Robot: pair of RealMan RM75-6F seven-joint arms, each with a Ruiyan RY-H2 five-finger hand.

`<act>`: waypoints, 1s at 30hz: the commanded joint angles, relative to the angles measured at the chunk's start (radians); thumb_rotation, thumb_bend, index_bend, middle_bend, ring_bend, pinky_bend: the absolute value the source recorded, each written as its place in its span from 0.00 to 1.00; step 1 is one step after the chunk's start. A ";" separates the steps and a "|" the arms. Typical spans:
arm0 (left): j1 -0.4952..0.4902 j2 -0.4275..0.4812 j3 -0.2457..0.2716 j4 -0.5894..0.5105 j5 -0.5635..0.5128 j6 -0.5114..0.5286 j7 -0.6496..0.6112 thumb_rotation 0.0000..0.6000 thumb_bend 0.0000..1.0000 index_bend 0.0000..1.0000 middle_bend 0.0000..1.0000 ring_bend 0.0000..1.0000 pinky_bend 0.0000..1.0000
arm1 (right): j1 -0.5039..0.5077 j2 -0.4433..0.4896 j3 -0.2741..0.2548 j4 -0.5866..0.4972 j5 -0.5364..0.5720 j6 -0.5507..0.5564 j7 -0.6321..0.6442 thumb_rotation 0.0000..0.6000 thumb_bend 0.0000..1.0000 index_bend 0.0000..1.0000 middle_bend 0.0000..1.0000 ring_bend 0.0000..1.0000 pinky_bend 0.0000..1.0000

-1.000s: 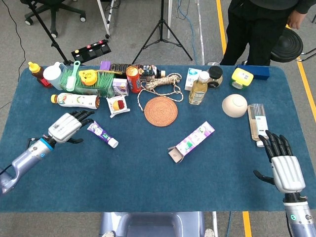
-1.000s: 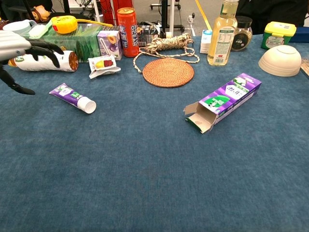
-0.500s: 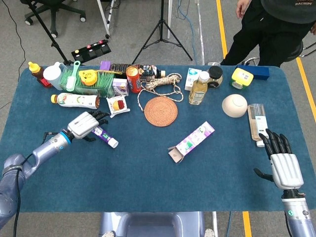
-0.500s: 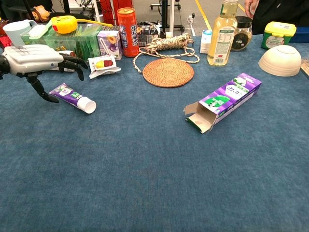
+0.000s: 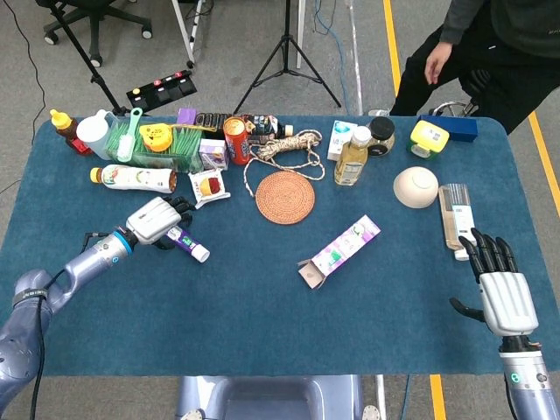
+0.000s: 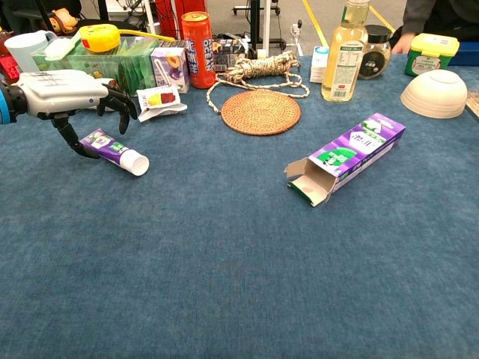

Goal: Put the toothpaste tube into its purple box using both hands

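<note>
A dark blue cloth covers the table point(image 5: 262, 324), and beyond its far edge the grey floor carries a black tripod point(image 5: 286, 52), an office chair point(image 5: 92, 16) and yellow tape lines, with a person in dark clothes point(image 5: 490, 52) standing by the far right corner. Along the far side the clutter runs thick: a green basket point(image 6: 90, 63), a red can point(image 6: 197, 39), a coil of rope point(image 6: 258, 67) above a round woven mat point(image 6: 261, 111), a bottle of yellow liquid point(image 6: 343, 52), a pale bowl point(image 6: 439, 93) turned upside down. The near half of the cloth is open. The toothpaste tube point(image 6: 114, 150) lies flat toward the left, white cap pointing at the middle, and the left hand point(image 6: 60, 88) hangs directly over its tail end with fingers apart and curved downward (the thumb tip looks to be right at the tube, though I cannot tell whether it touches). The purple box point(image 6: 344, 156) lies well apart to the right, tilted on the diagonal, its open flap end facing the near edge. The right hand point(image 5: 502, 289) sits near the right edge, fingers spread and holding nothing, just beside a long clear-packed item point(image 5: 457, 219).
</note>
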 commanded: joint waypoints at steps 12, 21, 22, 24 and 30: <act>-0.006 0.001 0.010 -0.019 -0.032 -0.036 0.010 1.00 0.21 0.42 0.28 0.23 0.42 | -0.001 0.003 -0.003 -0.003 -0.007 0.003 0.005 1.00 0.00 0.04 0.00 0.00 0.00; -0.001 -0.002 0.029 -0.016 -0.035 -0.056 0.017 1.00 0.22 0.43 0.29 0.24 0.46 | 0.000 0.002 -0.004 -0.002 -0.006 0.002 0.007 1.00 0.00 0.04 0.00 0.00 0.00; -0.001 -0.003 0.030 -0.015 -0.035 -0.056 0.018 1.00 0.22 0.43 0.29 0.24 0.46 | 0.000 0.002 -0.004 -0.002 -0.006 0.002 0.006 1.00 0.00 0.04 0.00 0.00 0.00; -0.003 -0.004 0.033 -0.016 -0.036 -0.056 0.016 1.00 0.23 0.43 0.29 0.25 0.47 | 0.000 0.002 -0.004 -0.003 -0.007 0.002 0.007 1.00 0.00 0.04 0.00 0.00 0.00; -0.001 -0.011 0.030 -0.011 -0.042 -0.035 0.025 1.00 0.24 0.49 0.38 0.33 0.54 | 0.000 0.004 -0.004 -0.004 -0.009 0.004 0.011 1.00 0.00 0.04 0.00 0.00 0.00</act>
